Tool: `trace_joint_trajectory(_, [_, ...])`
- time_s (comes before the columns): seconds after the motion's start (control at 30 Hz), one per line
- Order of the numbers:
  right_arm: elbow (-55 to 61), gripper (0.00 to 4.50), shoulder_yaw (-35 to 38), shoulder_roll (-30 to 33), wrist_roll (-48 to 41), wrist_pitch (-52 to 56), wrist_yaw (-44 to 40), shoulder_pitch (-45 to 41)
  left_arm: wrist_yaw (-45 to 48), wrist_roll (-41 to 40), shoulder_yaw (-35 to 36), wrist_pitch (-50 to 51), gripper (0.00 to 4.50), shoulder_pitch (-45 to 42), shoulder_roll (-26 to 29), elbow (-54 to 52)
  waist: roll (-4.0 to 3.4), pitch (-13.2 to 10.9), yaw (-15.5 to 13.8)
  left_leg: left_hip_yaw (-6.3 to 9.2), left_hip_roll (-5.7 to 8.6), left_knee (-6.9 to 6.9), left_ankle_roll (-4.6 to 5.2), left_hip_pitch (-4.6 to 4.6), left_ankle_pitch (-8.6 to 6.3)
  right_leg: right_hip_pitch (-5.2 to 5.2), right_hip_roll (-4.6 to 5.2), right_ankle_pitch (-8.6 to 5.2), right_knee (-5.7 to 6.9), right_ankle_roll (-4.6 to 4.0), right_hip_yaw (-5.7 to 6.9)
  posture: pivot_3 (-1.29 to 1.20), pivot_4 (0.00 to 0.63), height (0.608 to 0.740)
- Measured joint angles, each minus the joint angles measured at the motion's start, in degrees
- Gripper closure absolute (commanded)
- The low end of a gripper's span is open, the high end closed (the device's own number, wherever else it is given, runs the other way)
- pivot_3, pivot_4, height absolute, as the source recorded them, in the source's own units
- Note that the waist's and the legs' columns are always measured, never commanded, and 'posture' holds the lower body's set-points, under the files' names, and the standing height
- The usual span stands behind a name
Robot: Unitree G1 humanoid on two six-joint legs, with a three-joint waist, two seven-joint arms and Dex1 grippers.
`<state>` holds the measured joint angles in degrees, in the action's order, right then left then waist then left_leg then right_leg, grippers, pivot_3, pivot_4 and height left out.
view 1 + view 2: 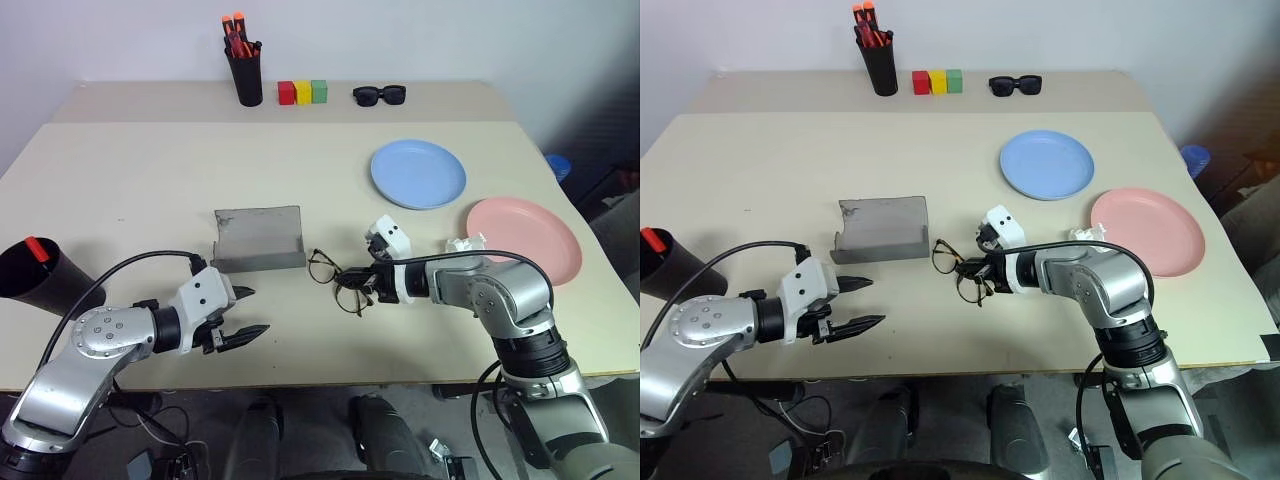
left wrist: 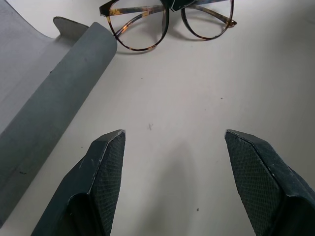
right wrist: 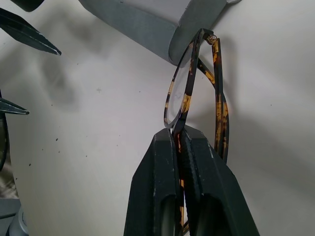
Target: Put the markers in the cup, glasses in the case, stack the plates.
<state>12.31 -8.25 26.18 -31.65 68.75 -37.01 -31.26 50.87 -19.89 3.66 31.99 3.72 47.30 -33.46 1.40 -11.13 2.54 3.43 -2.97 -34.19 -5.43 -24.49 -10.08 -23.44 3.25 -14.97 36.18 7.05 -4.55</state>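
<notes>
Between the right gripper's closed fingers the glasses are sitting pinched by the frame, w/ the open grey case just beyond; left gripper is hovering partly open nearby

- Bare bench left and far of the open grey case: wide passage.
- Case's raised near wall blocks approach from the near side.
- Glasses lie just right of the case.
- Blue plate, pink plate occupy the right.
</notes>
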Motion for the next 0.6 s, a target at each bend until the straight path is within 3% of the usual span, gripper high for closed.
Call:
trace_joint_trajectory(0.37, [3.7,4.44,-5.1,12.3,2.7,-12.6,-13.3,-9.1,-5.2,-1.2,8.6,-3.5,1.19,8.1,-5.8,0.1,-0.05,0.0,0.1,-0.13,-0.01,0.07,0.07,-0.02,-0.05,-0.11,0.04,-0.02,-0.06,-0.07,-0.01,0.0,0.15,0.74])
trace_joint_trajectory(0.47, [-1.5,4.44,-7.6,8.9,5.1,-18.4,-15.9,-14.4,-6.4,-2.0,10.7,-4.3,1.19,9.2,-7.6,0.9,-0.06,0.0,0.4,-0.16,-0.01,0.05,0.07,0.01,-0.05,-0.11,0.04,0.02,-0.05,-0.12,-0.04,0.0,0.15,0.74])
trace_joint_trajectory(0.6, [-17.4,4.44,-12.2,-1.2,11.3,-28.8,-18.0,-24.6,-8.8,-4.8,14.7,-7.8,1.19,9.2,-14.0,4.2,-0.02,0.0,1.3,-0.09,-0.02,0.05,0.07,0.02,-0.04,-0.07,0.01,0.03,-0.02,-0.12,0.01,0.0,0.15,0.74])
